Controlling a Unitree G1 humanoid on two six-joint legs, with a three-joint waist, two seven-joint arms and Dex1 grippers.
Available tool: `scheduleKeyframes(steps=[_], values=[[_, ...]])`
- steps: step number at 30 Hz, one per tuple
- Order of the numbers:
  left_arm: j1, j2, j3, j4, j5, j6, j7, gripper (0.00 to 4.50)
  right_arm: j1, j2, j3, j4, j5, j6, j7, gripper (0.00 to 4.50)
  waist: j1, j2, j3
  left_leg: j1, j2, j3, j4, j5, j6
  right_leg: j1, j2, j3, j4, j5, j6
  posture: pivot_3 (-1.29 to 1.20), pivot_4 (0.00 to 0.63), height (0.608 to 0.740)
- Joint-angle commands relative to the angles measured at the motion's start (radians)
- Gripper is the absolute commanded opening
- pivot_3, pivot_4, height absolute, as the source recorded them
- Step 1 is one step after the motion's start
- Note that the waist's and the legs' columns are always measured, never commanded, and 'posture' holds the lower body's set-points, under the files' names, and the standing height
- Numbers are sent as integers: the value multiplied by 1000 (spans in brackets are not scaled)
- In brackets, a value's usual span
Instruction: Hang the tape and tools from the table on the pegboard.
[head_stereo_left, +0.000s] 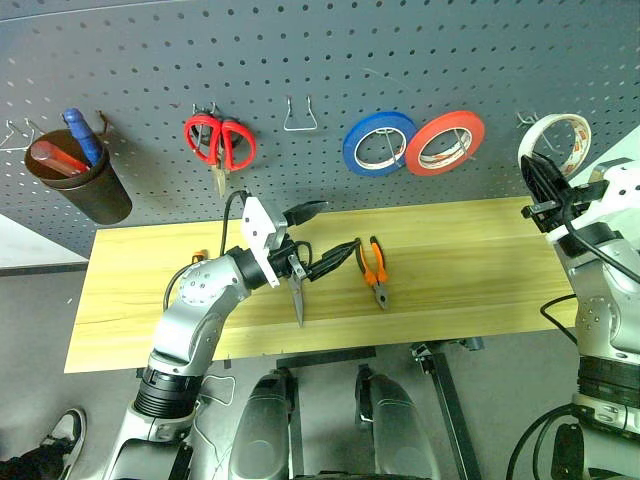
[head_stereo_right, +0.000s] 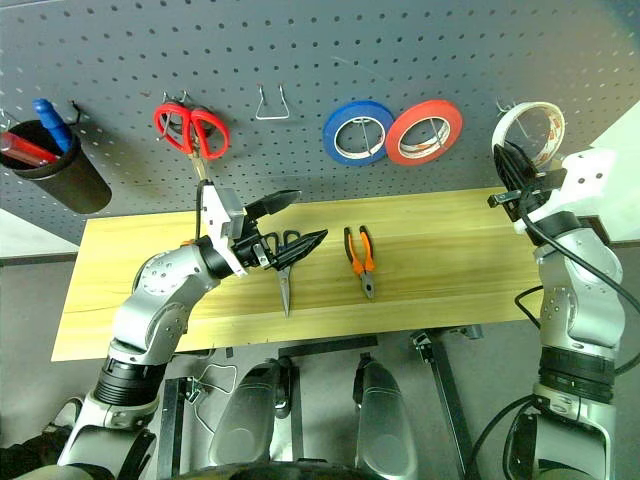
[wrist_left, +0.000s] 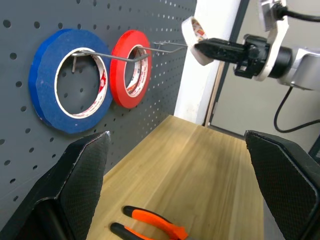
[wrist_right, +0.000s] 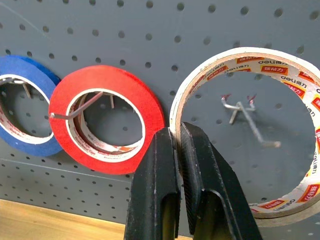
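Observation:
My right gripper (wrist_right: 177, 130) is shut on the rim of the cream tape (wrist_right: 200, 80) and holds it up against the pegboard (head_stereo_left: 300, 50) at the right. A wire hook (wrist_right: 245, 117) shows through the roll's hole. My left gripper (head_stereo_left: 318, 236) is open and hovers over the table (head_stereo_left: 450, 250), high above the black-handled scissors (head_stereo_left: 298, 298), whose handles it partly hides. The orange-and-black pliers (head_stereo_left: 375, 272) lie flat to the right of the scissors. A small orange bit (head_stereo_left: 200, 255) peeks out by my left forearm; I cannot tell what it is.
Red-handled scissors (head_stereo_left: 222, 140), a blue roll (head_stereo_left: 378, 142) and a red-orange roll (head_stereo_left: 445, 142) hang on the pegboard. An empty wire hook (head_stereo_left: 300, 118) sits between them. A dark cup (head_stereo_left: 85, 185) with pens hangs at the far left.

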Motion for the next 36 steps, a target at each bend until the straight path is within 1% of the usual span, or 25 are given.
scheduleKeyframes(steps=[1,4,9,11,15,17,18,19,22,25,27,28,31,36], values=[[-1,4,4,-43,-16,-1,6,4500,-39,14,11,66,-15,-61,21,32,0,0,0,0,0,0,0,0,0,0,0,0,0,0,0,115,260,716],[-8,6,8,-48,-17,3,10,4500,-87,23,29,175,-31,-103,42,32,0,0,0,0,0,0,0,0,0,0,0,0,0,0,0,116,262,716],[-12,6,7,-55,-14,5,22,4500,-196,44,55,416,-77,-199,54,32,-1,0,0,0,0,0,0,1,-1,0,0,0,1,0,0,127,261,716],[-11,9,11,-60,-10,4,29,4500,-243,53,73,522,-108,-237,49,32,-1,0,0,1,0,0,0,1,-1,0,0,0,1,0,0,135,258,716],[-10,17,16,-62,-3,1,42,4500,-300,55,88,654,-148,-270,28,32,-1,-1,-1,1,0,0,0,2,-2,0,0,0,2,0,0,145,256,716],[-6,21,16,-65,-4,2,47,4500,-318,53,82,695,-161,-275,-9,573,0,-2,-1,1,0,0,0,2,-3,0,0,0,3,0,0,146,256,716],[-3,22,15,-67,-4,3,49,4500,-323,53,80,705,-158,-279,-2,757,1,-2,-1,1,0,0,0,2,-3,0,0,0,3,0,0,148,257,716],[-1,22,15,-69,-4,3,52,4500,-325,52,82,711,-161,-280,-1,1042,1,-2,-1,1,0,0,0,2,-3,0,0,0,3,0,0,149,258,716],[1,24,11,-70,-3,2,57,4500,-330,53,86,719,-167,-288,-2,2091,0,-2,-1,1,0,0,1,2,-4,0,0,0,3,0,0,150,260,716],[3,24,8,-73,-2,2,65,4500,-325,53,92,713,-183,-288,-27,2999,0,-2,-1,2,0,0,1,2,-3,0,0,0,4,0,0,151,258,716],[3,25,7,-74,-1,1,67,4500,-324,54,90,709,-183,-284,-32,3681,1,-2,-1,2,0,0,1,3,-4,0,0,0,5,0,0,151,258,716],[6,27,8,-74,0,-1,68,4500,-307,57,94,677,-179,-270,-27,3962,1,-2,-1,2,0,0,1,3,-4,0,0,0,5,0,0,153,255,716],[10,30,10,-74,1,-3,70,4500,-280,60,100,623,-172,-244,-23,3962,1,-2,-1,2,0,0,1,3,-4,0,0,0,5,0,0,153,255,716],[7,27,5,-73,3,-3,74,4500,-274,56,99,608,-169,-228,-25,3962,1,-2,-1,2,0,0,1,3,-4,0,-1,0,5,0,0,154,257,716]])
